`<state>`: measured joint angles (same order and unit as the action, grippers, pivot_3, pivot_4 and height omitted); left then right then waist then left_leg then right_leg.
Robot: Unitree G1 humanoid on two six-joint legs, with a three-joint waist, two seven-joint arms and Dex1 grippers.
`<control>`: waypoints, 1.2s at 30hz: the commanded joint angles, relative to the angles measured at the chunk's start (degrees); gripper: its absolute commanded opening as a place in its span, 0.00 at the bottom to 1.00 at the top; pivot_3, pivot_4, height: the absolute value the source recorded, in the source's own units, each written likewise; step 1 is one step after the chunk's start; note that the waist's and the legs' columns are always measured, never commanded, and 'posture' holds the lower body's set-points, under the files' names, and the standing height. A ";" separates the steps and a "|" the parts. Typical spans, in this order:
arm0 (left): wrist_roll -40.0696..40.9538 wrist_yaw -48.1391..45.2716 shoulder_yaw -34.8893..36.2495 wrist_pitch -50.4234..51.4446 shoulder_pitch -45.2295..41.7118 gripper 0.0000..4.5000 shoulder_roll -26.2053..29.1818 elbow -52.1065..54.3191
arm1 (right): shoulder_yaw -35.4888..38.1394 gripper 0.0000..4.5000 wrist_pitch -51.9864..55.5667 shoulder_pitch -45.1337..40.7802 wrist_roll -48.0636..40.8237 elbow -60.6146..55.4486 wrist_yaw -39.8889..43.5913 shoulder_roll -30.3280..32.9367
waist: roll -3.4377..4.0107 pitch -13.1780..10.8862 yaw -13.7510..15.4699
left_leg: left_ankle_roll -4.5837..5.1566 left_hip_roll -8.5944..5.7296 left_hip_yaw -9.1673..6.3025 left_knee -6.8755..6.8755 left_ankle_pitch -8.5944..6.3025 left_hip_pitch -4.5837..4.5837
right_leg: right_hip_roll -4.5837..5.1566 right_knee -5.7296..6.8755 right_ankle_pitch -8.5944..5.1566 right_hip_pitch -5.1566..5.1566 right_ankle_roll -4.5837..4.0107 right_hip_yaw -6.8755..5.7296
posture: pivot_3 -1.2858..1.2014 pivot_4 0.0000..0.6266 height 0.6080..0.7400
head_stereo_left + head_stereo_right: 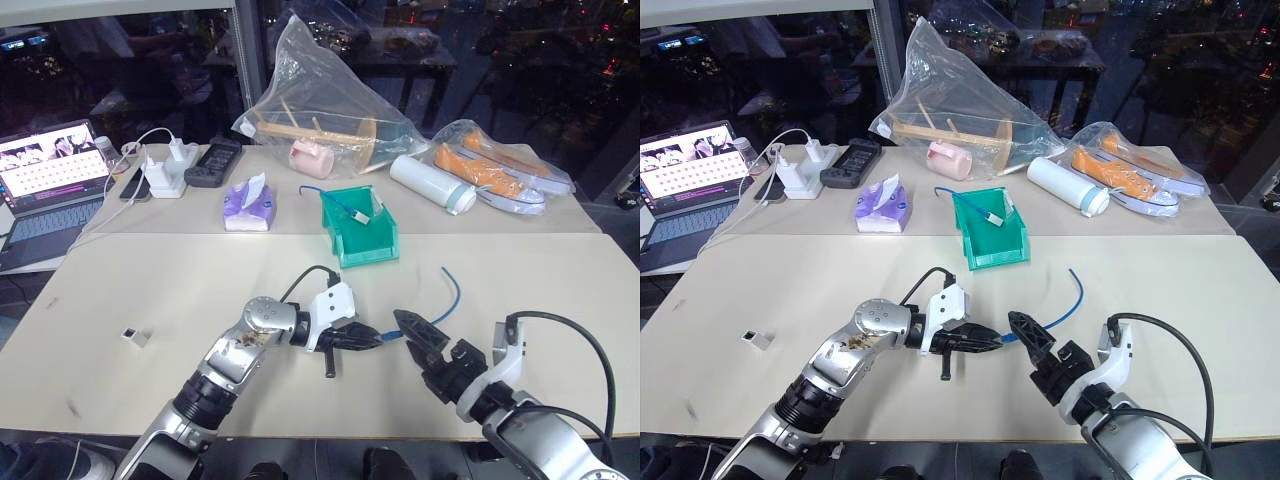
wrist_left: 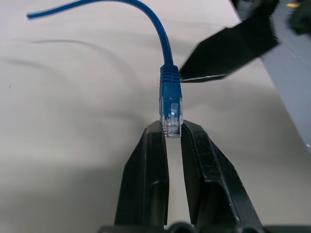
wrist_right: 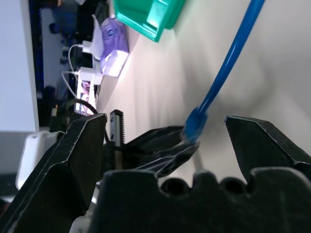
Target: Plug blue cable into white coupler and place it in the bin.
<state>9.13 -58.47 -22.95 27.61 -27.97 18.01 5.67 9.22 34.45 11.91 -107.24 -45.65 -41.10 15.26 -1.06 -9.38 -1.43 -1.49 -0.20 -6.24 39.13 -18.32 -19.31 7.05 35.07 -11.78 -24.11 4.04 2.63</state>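
bin [image 1: 362, 243] beyond both grippers, holds a blue cord with a white piece | left gripper [image 2: 173, 127] pinching blue cable [image 2: 165, 53] by its clear plug | right gripper [image 1: 415, 335] spread, just beside the plug | white coupler [image 1: 134, 337] well off left gripper's outer side | tissue pack [image 1: 248, 207] beside bin

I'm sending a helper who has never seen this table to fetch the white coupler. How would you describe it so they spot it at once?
Start at the laptop on the left end of the table. Move toward the near edge onto the bare cream top: the white coupler lies there alone. It is a tiny boxy block, much smaller than the white chargers near the laptop.
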 commanded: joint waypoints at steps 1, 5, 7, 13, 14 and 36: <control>0.91 0.81 -0.09 0.40 -0.30 0.01 -0.14 2.98 | -3.04 1.00 -4.93 -1.10 -1.16 -3.57 -2.70 0.79 | 0.00 0.00 0.21 | 0.00 0.00 0.00 0.00 0.00 0.00 | 0.00 -0.02 0.00 0.00 0.00 0.00 | 0.52 0.24 1.00; 1.18 1.05 -0.10 0.50 -0.73 0.01 -0.32 2.78 | -5.42 1.00 -7.02 -1.76 -0.60 -3.77 -3.41 2.74 | 0.00 0.00 0.35 | 0.00 0.00 -0.01 -0.03 0.00 -0.02 | 0.00 -0.08 0.00 0.00 0.00 -0.01 | 0.52 0.24 1.00; 1.53 1.48 0.26 0.94 -0.59 0.01 -0.58 2.78 | -6.53 1.00 -7.29 -2.10 -0.11 -3.67 -3.05 3.94 | 0.00 0.00 0.35 | 0.00 0.00 0.00 -0.04 0.00 -0.02 | 0.00 -0.08 0.00 0.00 0.00 -0.01 | 0.52 0.24 1.00; 3.07 2.39 1.36 2.95 -0.67 0.01 -1.02 3.19 | -7.58 1.00 -8.20 -2.05 2.12 -2.75 -0.22 6.54 | 0.00 0.00 0.37 | 0.01 0.00 -0.01 -0.07 0.00 -0.01 | 0.00 -0.08 -0.01 0.00 -0.01 0.00 | 0.52 0.24 1.00; 3.22 2.36 1.27 3.19 -0.71 0.01 -0.85 3.32 | -7.79 1.00 -8.36 -1.89 2.17 -2.57 0.18 6.81 | 0.00 0.00 0.38 | 0.01 0.00 0.00 -0.07 0.00 -0.01 | 0.00 -0.08 -0.01 0.00 -0.01 -0.01 | 0.52 0.24 1.00; 5.80 2.35 0.86 5.37 -0.83 0.01 0.43 3.71 | -9.64 0.37 -7.53 1.18 10.21 2.20 13.22 9.98 | 0.00 0.00 0.52 | 0.01 0.00 -0.01 -0.10 -0.01 -0.01 | 0.00 -0.09 -0.02 0.00 -0.03 -0.01 | 0.52 0.24 1.00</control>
<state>13.77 -55.81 -22.37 32.93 -28.12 18.56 8.05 -0.48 27.08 12.94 -96.94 -42.08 -28.93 25.48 -1.07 -9.38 -0.91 -1.48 -0.20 -6.24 39.04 -18.33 -19.33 7.05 34.98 -11.80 -24.11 4.01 2.63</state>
